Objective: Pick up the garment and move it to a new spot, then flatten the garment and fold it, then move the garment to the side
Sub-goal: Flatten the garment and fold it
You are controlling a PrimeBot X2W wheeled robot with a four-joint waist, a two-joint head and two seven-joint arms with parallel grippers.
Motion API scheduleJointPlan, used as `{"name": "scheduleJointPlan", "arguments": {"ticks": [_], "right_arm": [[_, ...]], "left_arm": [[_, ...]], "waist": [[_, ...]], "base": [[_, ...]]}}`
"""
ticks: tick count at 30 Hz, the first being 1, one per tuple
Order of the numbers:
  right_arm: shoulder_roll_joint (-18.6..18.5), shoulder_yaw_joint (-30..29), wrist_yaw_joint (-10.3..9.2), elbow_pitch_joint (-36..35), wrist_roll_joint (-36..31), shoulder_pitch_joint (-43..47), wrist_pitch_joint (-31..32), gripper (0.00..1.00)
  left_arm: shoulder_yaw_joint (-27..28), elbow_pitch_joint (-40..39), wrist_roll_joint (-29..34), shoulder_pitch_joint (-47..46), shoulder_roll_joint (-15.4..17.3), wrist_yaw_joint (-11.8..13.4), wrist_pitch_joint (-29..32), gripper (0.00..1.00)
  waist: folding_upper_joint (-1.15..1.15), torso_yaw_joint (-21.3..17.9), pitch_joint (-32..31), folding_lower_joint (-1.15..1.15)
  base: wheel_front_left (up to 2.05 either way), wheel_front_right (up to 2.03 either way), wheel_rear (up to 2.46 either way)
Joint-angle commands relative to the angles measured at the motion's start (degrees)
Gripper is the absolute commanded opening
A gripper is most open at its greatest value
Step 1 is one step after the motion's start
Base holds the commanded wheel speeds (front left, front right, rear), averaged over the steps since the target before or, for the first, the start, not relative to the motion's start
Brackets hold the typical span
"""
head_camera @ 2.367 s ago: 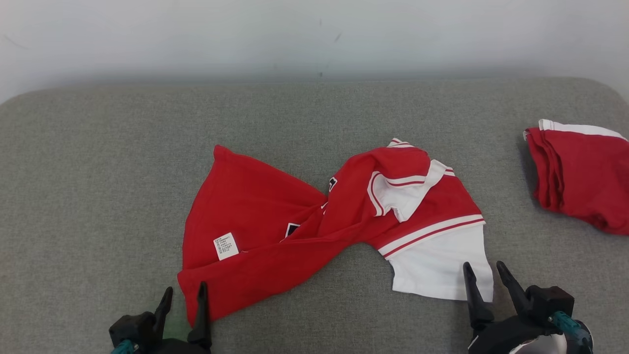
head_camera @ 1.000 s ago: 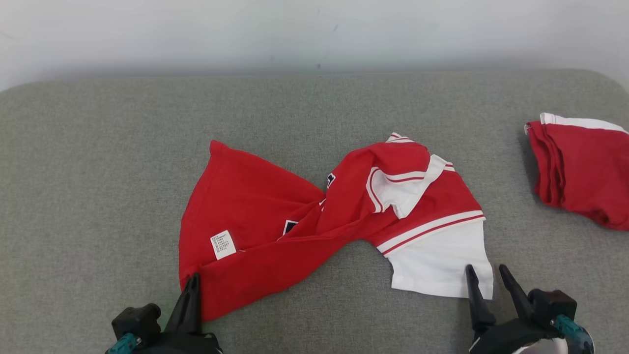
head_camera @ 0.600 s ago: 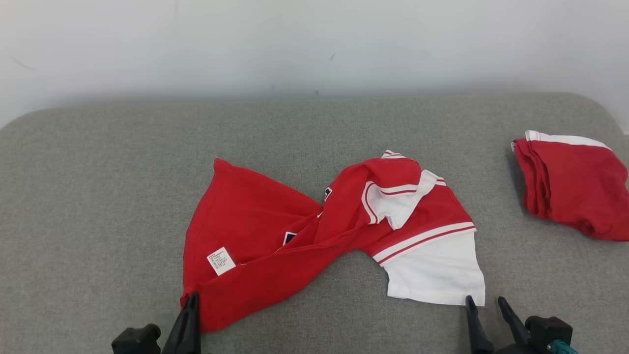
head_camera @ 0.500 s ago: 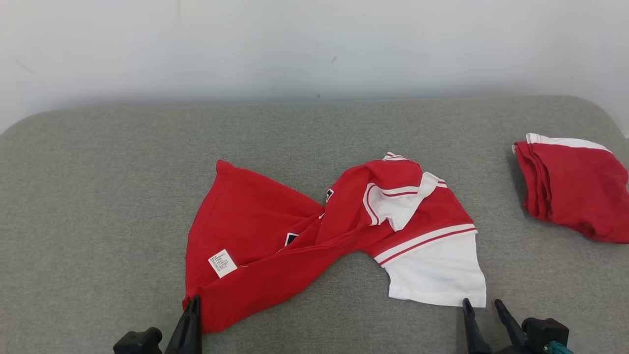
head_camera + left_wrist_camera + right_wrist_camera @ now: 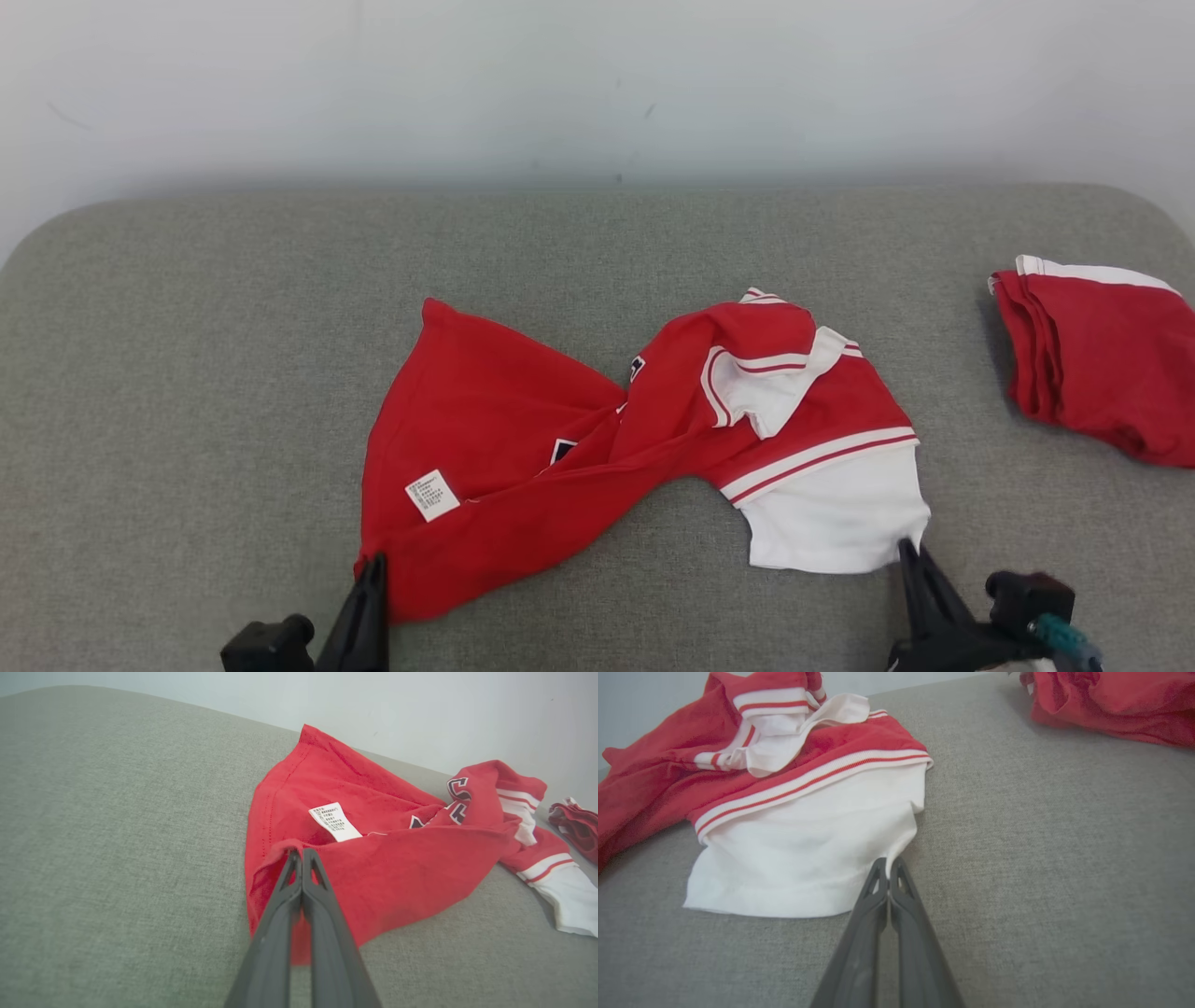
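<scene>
Head view: the garment, a red shirt with white trim, is lying twisted at the waist near the middle of the grey padded tabletop, with its care label facing up and its white sleeve spreading toward the robot's right. The left claw is standing pressed together at the near red hem, and the right claw is meeting the near corner of the sleeve. A second, folded red pile is sitting well apart at the right edge. Left wrist view: the left claw is pinching a raised fold of the red hem just below the label, its fingers showing no gap. Right wrist view: the right claw is pinching the sleeve's corner, and the white cloth is puckering toward the tips. Assessment: both grips are appearing secure, but the garment is resting fully on the tabletop, so the lift and the move to a new spot are only beginning. Flattening, folding and the final move aside are all remaining. The twist through the body is likely needing to be shaken or pulled out before any flattening.
</scene>
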Motion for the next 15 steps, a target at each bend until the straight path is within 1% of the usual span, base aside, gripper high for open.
{"name": "scheduleJointPlan", "arguments": {"ticks": [1,3,4,9,12,15], "right_arm": [[0.0,-0.1,-0.13,-1.6,0.9,-0.6,0.0,0.00],[-0.1,-0.3,-0.13,-6.1,1.7,-0.7,0.0,0.00],[-0.1,-0.3,-0.13,-6.1,1.7,-0.7,0.0,0.00],[-1.3,-0.4,-0.13,-21.8,1.8,-0.8,0.0,0.00],[-2.5,-1.6,-0.13,-29.4,3.0,-3.7,0.0,0.00],[-4.0,-1.6,-0.13,-34.6,4.0,-7.9,0.0,0.00]], "left_arm": [[0.3,-1.1,0.6,-0.6,0.0,0.1,-0.2,0.00],[0.3,-2.6,1.4,-0.6,0.5,0.1,-0.2,0.00],[0.3,-2.6,1.4,-0.6,0.5,0.1,-0.2,0.00],[0.9,-7.1,3.0,-3.3,2.8,0.1,-0.2,0.00],[0.9,-10.9,4.1,-6.8,5.3,0.1,-0.2,0.00],[-0.1,-13.9,5.3,-11.6,9.1,0.1,-0.2,0.00]], "waist": [[0.00,-0.1,-0.2,0.00],[0.00,-0.2,-0.8,0.00],[0.00,-0.2,-0.8,0.00],[0.00,-0.7,-3.1,0.00],[0.00,-0.7,-4.2,0.00],[0.00,-0.7,-5.3,0.00]], "base": [[0.00,0.00,0.00],[0.00,0.00,0.00],[0.00,0.00,0.00],[0.00,0.00,0.00],[0.00,0.00,0.00],[0.00,0.00,0.00]]}}
